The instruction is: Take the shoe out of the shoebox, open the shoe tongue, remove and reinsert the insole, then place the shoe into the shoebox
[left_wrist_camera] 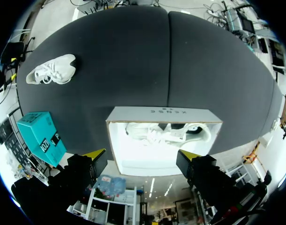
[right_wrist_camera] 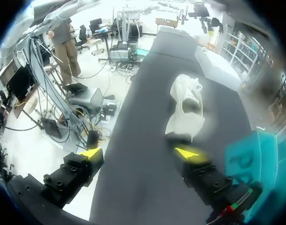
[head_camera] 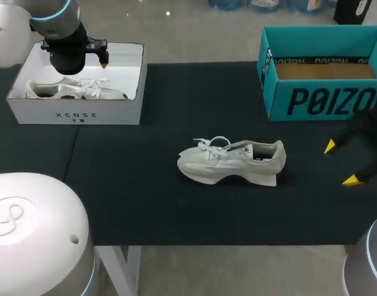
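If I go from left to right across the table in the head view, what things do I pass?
white shoebox → loose shoe on the black tabletop → teal shoebox

Small lettering on white shoebox (head_camera: pixel 77 115) (front wall); large print on teal box (head_camera: pixel 327 100).

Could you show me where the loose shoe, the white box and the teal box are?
loose shoe (head_camera: pixel 225 166): head view, on the middle of its side panel.
white box (head_camera: pixel 77 114): head view, on its front wall.
teal box (head_camera: pixel 327 98): head view, on its front wall.
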{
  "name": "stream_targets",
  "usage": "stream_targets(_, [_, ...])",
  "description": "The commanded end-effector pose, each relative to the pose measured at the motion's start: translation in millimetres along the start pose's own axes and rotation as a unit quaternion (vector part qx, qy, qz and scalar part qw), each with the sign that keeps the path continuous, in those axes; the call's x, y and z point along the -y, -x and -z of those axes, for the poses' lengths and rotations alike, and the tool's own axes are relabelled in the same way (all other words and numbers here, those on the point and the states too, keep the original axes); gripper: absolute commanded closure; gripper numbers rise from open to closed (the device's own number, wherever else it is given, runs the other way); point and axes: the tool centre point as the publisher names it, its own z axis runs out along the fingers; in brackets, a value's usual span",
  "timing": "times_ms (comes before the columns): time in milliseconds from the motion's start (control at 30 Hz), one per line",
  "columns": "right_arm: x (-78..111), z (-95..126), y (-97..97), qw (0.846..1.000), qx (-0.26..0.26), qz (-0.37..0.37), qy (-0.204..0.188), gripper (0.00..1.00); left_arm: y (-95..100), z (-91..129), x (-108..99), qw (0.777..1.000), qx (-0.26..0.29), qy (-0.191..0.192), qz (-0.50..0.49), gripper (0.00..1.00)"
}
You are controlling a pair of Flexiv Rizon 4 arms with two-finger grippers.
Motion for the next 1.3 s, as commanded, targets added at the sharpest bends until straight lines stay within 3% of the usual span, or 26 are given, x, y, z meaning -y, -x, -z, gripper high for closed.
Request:
stream_targets(33, [-8.7, -11, 0.8, 0.999, 0.031, 0.001, -0.025, 0.0, -0.2, 0, 0, 1.0, 0.0, 0.0, -0.001, 0.0])
stream_targets(467, [-8.7, -11, 0.8, 0.999, 0.031, 0.001, -0.025, 0.0, -0.2, 0, 0, 1.0, 0.0, 0.0, -0.001, 0.0])
stream_targets(500, [-9.0, -12, -1.9, 0.999, 0.036, -0.005, -0.008, 0.0, -0.2, 0, 0, 1.0, 0.0, 0.0, -0.001, 0.0])
stream_targets(733, [-3.9, -25, -16.0, 0.988, 0.14, -0.062, 0.006, 0.0, -0.2, 0, 0, 1.0, 0.0, 0.0, -0.001, 0.0])
stream_targets(867, [0.0, -36, -23.4, 0.981, 0.173, -0.077, 0.035, 0.0, -0.2, 0, 0, 1.0, 0.0, 0.0, -0.001, 0.0])
stream_targets(1000, [12.8, -46, -25.0, 0.972, 0.184, -0.089, 0.112, 0.0, -0.2, 0, 0, 1.0, 0.0, 0.0, -0.001, 0.0])
stream_targets(1100, [19.8, -52, -23.9, 0.967, 0.186, -0.091, 0.148, 0.0, -0.2, 0, 0, 1.0, 0.0, 0.0, -0.001, 0.0])
stream_targets(1300, [26.3, -58, -19.1, 0.962, 0.18, -0.093, 0.181, 0.0, -0.2, 0, 0, 1.0, 0.0, 0.0, -0.001, 0.0])
